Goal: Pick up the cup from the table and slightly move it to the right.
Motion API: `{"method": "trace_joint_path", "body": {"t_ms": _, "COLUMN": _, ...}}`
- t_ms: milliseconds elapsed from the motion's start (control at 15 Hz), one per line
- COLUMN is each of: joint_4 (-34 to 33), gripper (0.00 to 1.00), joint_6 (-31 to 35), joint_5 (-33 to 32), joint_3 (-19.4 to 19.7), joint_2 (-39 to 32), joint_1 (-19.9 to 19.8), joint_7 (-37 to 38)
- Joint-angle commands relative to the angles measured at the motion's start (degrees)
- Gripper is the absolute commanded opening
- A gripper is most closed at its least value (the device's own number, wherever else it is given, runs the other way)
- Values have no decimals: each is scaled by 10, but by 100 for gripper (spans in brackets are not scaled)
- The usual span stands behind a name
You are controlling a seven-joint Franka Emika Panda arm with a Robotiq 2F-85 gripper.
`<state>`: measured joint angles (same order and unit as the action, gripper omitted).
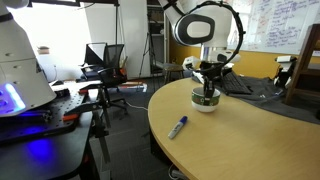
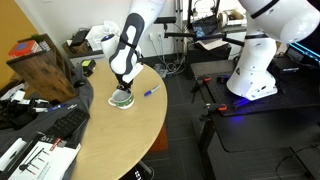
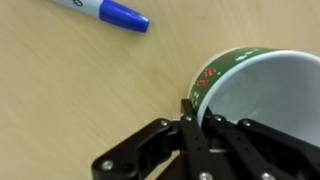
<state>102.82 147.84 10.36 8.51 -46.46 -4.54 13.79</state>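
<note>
- The squat white ceramic cup with a green band (image 3: 262, 88) sits on the large light tan wooden bench (image 1: 235, 140), near its rounded edge, with the gripper (image 3: 190, 118) right at its green rim.
- The black fingers (image 3: 205, 128) converge on the rim wall in the wrist view, and they already pinch it.
- To do this step well, the robot should get a firm bite on the rim before lifting. A heavy ceramic wall held at one edge will likely tip, so the lift is best kept low and level.
- The shift to the right should be short and away from the blue marker pen (image 3: 110, 12), which lies apart from the cup.
- The white arm (image 2: 133, 40) reaches down over the cup in both exterior views, with its wrist pointing almost straight down (the cup's handle is visible in the second).
</note>
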Motion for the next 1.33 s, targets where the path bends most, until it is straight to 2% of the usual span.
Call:
{"method": "trace_joint_path", "body": {"t_ms": 0, "joint_4": -7, "gripper": 3, "joint_6": -9, "joint_5": 10, "joint_3": -5, "joint_2": 1, "joint_1": -12, "joint_7": 14}}
{"method": "trace_joint_path", "body": {"t_ms": 400, "joint_4": -11, "gripper": 3, "joint_6": -7, "joint_5": 92, "joint_3": -4, "joint_2": -4, "joint_1": -86, "joint_7": 42}}
{"method": "trace_joint_path", "body": {"t_ms": 667, "joint_4": -12, "gripper": 3, "joint_6": -5, "joint_5": 127, "joint_3": 16, "joint_2": -12, "joint_1": -117, "joint_7": 80}}
{"method": "trace_joint_path", "body": {"t_ms": 867, "joint_4": 3, "gripper": 3, "joint_6": 4, "joint_5": 126, "joint_3": 40, "joint_2": -8, "joint_1": -113, "joint_7": 113}}
{"method": "trace_joint_path", "body": {"t_ms": 1133, "joint_4": 41, "gripper": 3, "joint_6": 21, "joint_5": 105, "joint_3": 93, "joint_2": 6, "joint_1": -70, "joint_7": 188}}
{"method": "trace_joint_path", "body": {"t_ms": 1267, "joint_4": 53, "gripper": 3, "joint_6": 16, "joint_5": 110, "joint_3": 101, "joint_2": 8, "joint_1": -66, "joint_7": 204}}
